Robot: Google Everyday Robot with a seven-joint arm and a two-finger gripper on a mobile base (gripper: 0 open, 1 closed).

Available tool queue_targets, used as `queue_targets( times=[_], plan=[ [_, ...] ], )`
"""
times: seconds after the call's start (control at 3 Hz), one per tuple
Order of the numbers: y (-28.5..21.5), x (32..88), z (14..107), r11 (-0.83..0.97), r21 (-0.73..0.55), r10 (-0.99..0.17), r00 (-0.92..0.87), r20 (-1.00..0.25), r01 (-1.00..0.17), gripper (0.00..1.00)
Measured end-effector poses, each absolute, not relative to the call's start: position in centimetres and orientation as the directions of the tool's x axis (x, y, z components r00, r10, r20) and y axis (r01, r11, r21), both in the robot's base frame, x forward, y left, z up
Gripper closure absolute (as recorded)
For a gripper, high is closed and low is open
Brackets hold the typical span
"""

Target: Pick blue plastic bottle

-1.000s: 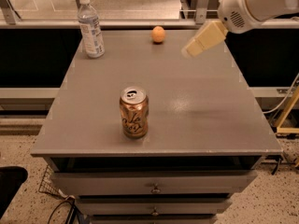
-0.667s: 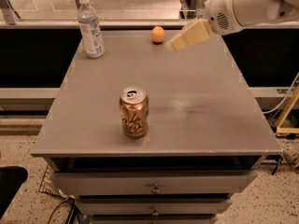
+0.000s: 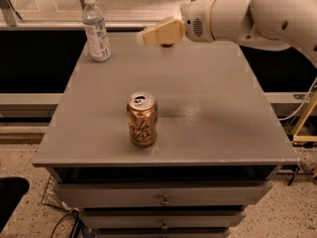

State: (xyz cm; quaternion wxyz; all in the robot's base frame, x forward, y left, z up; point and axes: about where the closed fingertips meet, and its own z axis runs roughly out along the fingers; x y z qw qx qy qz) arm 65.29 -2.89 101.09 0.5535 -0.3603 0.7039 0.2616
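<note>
The blue plastic bottle [image 3: 96, 31] stands upright at the far left corner of the grey table [image 3: 218, 108]. It is clear, with a white cap and a pale label. My gripper [image 3: 148, 35] hangs above the far middle of the table, pointing left toward the bottle, about a bottle's height to its right and apart from it. It holds nothing that I can see. The white arm [image 3: 257, 16] reaches in from the upper right.
A copper-brown drink can [image 3: 142, 119] stands upright near the table's front middle. Drawers [image 3: 163, 197] sit under the tabletop. A ledge and a glass wall run behind the table. A wire basket [image 3: 52, 197] is on the floor at the lower left.
My gripper has moved left along the far edge of the table, toward the bottle. It now covers the small orange ball seen earlier. The bottle and the can have not moved.
</note>
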Motion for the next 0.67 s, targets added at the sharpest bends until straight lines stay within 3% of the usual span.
queue_targets(
  times=[0.67],
  plan=[
    [0.0, 69.0, 99.2, 0.576, -0.025, -0.206, -0.115, -0.972, -0.817, 0.00]
  ],
)
